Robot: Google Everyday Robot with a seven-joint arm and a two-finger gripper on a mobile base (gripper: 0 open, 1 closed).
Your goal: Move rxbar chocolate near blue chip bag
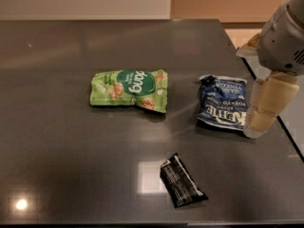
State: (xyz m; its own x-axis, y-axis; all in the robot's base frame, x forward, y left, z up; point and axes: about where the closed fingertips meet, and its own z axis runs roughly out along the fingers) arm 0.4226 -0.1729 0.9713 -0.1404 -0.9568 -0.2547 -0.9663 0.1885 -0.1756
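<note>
The rxbar chocolate (182,180) is a small flat black wrapper lying near the table's front edge, right of centre. The blue chip bag (222,102) is dark navy with white lettering and lies flat at the right, behind the bar and apart from it. My gripper (260,122) hangs at the right edge of the view, just right of the blue chip bag and next to its right side. It holds nothing that I can see. It is well behind and to the right of the bar.
A light green snack bag (130,89) lies in the middle of the dark table (57,151). The table's right edge (285,127) runs just past the gripper. Ceiling lights reflect on the table front.
</note>
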